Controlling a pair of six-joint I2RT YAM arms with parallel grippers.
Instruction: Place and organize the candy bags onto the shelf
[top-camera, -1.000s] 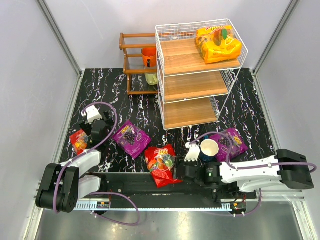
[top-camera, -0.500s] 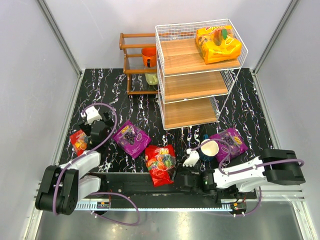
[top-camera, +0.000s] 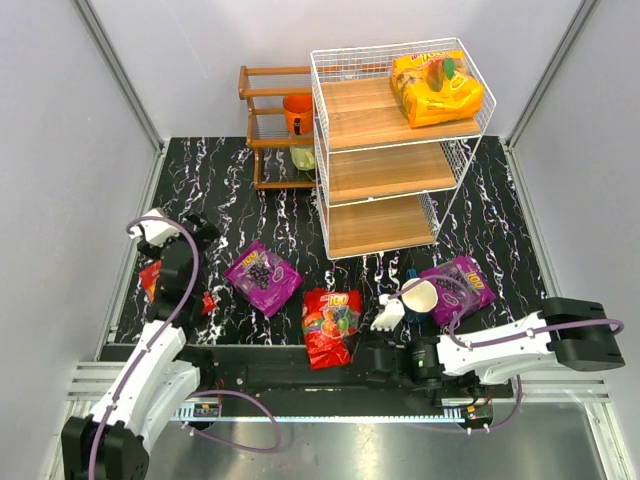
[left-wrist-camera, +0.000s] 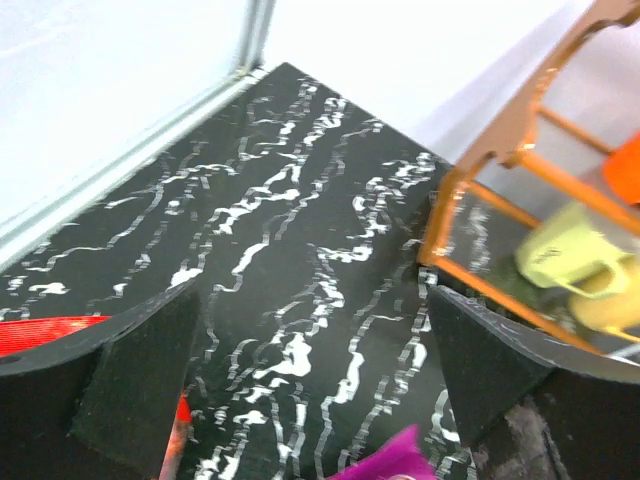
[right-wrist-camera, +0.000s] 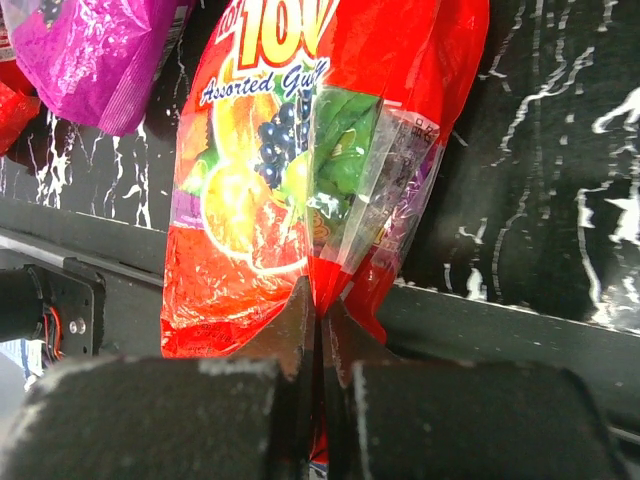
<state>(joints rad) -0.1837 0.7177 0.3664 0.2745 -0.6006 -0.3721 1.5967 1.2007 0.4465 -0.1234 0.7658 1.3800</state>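
Observation:
The shelf (top-camera: 390, 150) stands at the back right, with an orange-yellow candy bag (top-camera: 440, 88) on its top board. A red candy bag (top-camera: 332, 325) lies near the front edge, and my right gripper (top-camera: 366, 355) is shut on its lower edge. In the right wrist view the jaws (right-wrist-camera: 318, 310) pinch that red bag (right-wrist-camera: 260, 180) at a fold. One purple bag (top-camera: 262, 275) lies left of it and another (top-camera: 462, 285) to the right. My left gripper (top-camera: 190, 228) hovers open over the left side (left-wrist-camera: 312, 300), holding nothing. A second red bag (top-camera: 150, 278) is partly hidden under that arm.
A dark brown rack (top-camera: 275, 125) at the back holds an orange cup (top-camera: 297, 112) and a yellow-green mug (left-wrist-camera: 565, 265). A blue mug with a whitish inside stands upright beside the right purple bag. Grey walls close in on the left and right, and a black rail runs along the near edge.
My right gripper has closed on the red bag's lower edge, and the bag has shifted slightly right. My left arm has shifted a little left and toward the front, still over the left red bag.

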